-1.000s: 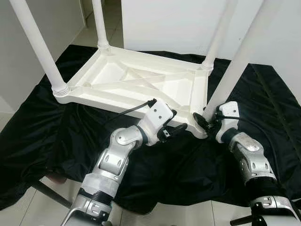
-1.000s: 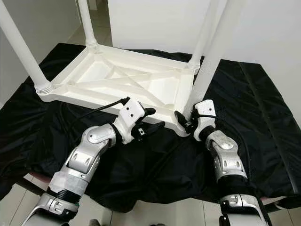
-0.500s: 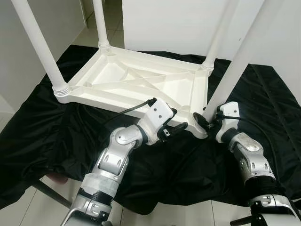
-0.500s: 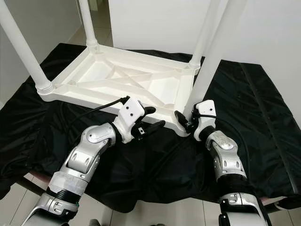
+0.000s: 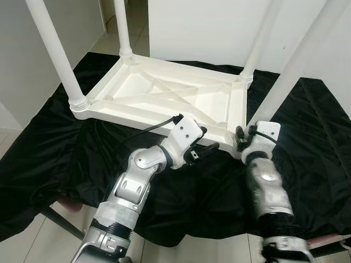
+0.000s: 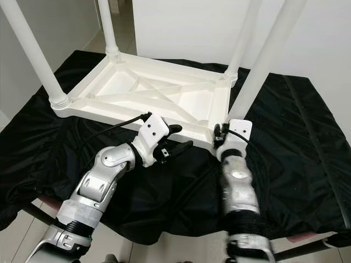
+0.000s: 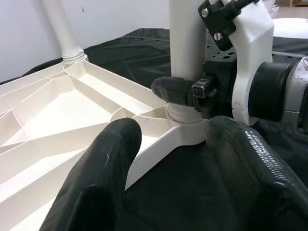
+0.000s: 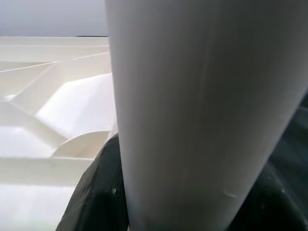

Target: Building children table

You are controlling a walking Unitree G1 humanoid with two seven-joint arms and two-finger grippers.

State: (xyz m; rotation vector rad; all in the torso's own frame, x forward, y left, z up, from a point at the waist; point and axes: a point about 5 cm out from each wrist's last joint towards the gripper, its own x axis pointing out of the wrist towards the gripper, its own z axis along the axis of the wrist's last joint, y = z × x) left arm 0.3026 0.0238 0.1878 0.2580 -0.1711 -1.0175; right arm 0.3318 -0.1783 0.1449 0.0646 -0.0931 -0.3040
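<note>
A white plastic children's table (image 5: 164,96) lies upside down on a black cloth, with its legs pointing up. My right gripper (image 5: 243,140) is shut on the base of the near right leg (image 5: 285,76), just above its corner socket. The right wrist view has that leg (image 8: 202,110) pressed between the black fingers (image 8: 96,192). My left gripper (image 5: 207,139) is open at the table's near rim, a little left of that corner. In the left wrist view its two fingers (image 7: 106,159) straddle the corner socket (image 7: 185,130), with the right gripper (image 7: 192,91) clamped on the leg (image 7: 187,43) beyond.
The black cloth (image 5: 49,148) covers a low platform whose front edge drops to pale floor tiles (image 5: 33,241). White walls stand behind and at the left. The near left leg (image 5: 55,49) and two far legs (image 5: 123,27) rise upright.
My right forearm has swung left and now points straight up at the leg, its gripper still clamped at the leg's base. The camera shifted slightly. The left arm has held still.
</note>
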